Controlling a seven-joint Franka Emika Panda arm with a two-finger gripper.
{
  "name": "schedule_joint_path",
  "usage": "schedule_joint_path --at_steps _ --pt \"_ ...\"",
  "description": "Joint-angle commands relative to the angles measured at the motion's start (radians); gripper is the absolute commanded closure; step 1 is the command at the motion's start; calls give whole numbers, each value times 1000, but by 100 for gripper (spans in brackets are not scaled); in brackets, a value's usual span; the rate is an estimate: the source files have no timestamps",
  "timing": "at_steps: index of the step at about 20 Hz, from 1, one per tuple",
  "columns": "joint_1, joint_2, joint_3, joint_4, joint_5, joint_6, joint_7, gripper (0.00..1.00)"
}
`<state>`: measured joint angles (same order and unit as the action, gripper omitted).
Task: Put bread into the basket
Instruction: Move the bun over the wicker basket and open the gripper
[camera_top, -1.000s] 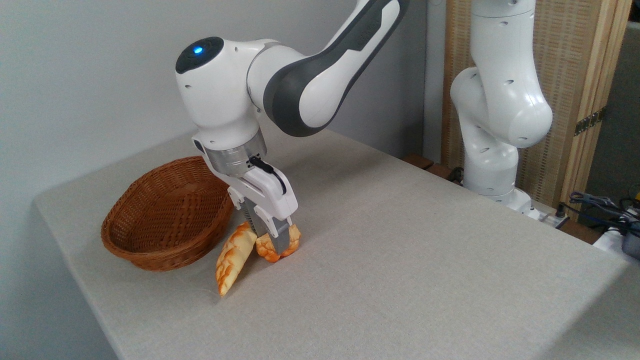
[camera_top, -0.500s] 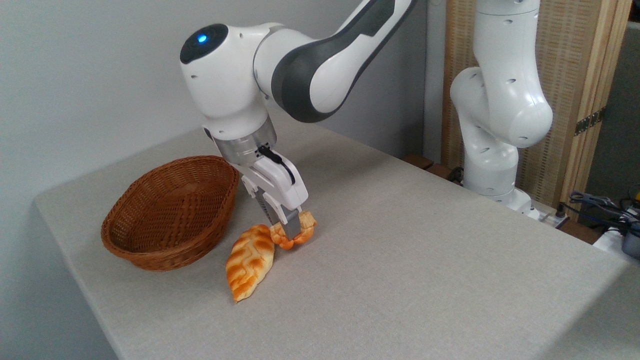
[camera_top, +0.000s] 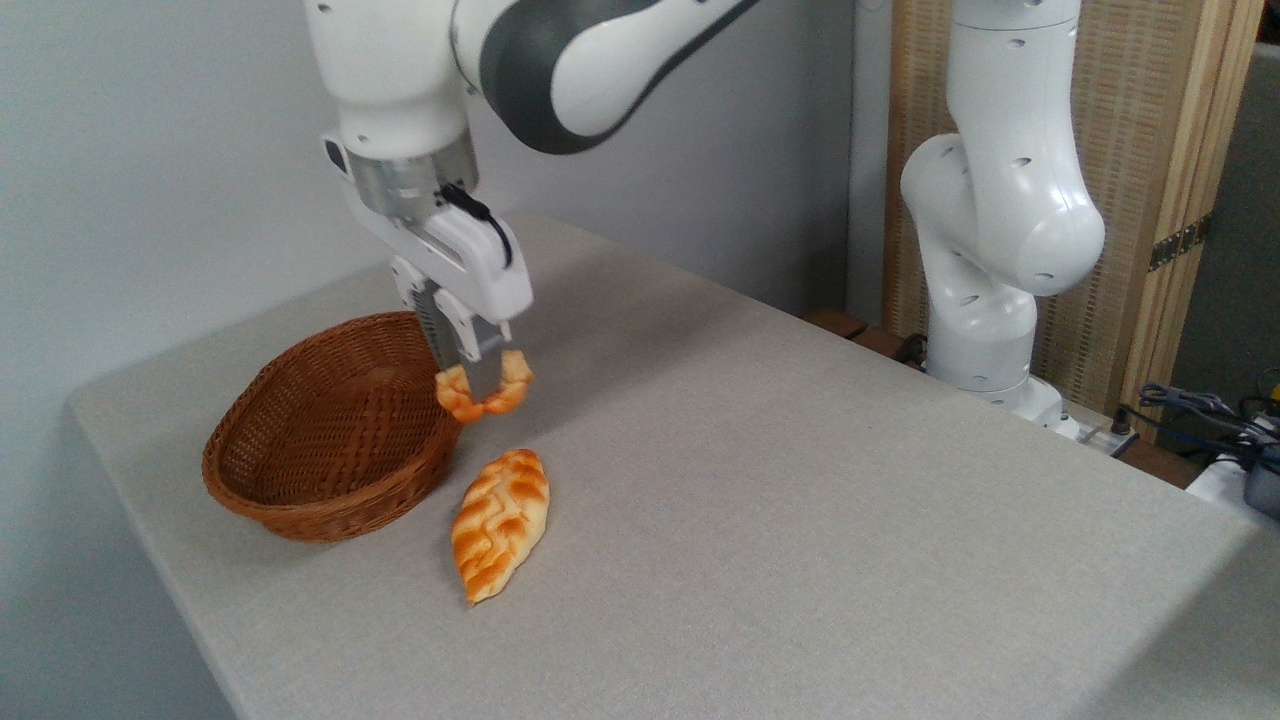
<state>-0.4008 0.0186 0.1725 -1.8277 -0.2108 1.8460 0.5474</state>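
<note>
- Above the table (camera_top: 800, 520), our gripper (camera_top: 480, 385) is clamped on the bread (camera_top: 510, 385), bun squeezed between the fingers, clear of the surface.
- We see it at the basket (camera_top: 330, 450) right rim, apparently not over the bowl.
- Braided loaf (camera_top: 500, 522) lies flat beside the basket.

My base column (camera_top: 985, 230) stands upright at three o'clock, white and jointed, and from its top my arm sweeps across toward eleven o'clock. The grey-banded elbow link (camera_top: 570, 50) sits high, near twelve. From there my wrist (camera_top: 400, 150) drops almost straight down, tilted a little toward five o'clock. My gripper (camera_top: 483, 385) points downward, held clear above the table, its two fingers (camera_top: 465, 345) closed in on the bread (camera_top: 484, 390) pinched between them.
</note>
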Motion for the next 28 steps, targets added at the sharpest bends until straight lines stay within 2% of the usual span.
schedule_joint_path --at_steps 1,3,4,5,6,9,19,28 --pt "-3 50 -48 36 -39 148 -110 63" --pt "-3 78 -70 36 -39 225 -167 55" --pt "-3 87 -76 36 -41 252 -187 40" --pt "-3 101 -88 36 -38 274 -207 6" --pt "-3 113 -100 36 -36 297 -228 0" --pt "-3 145 -105 36 -42 354 -253 0" --pt "-1 146 -102 36 -41 354 -253 0" --pt "14 87 -70 34 -28 308 -247 0"
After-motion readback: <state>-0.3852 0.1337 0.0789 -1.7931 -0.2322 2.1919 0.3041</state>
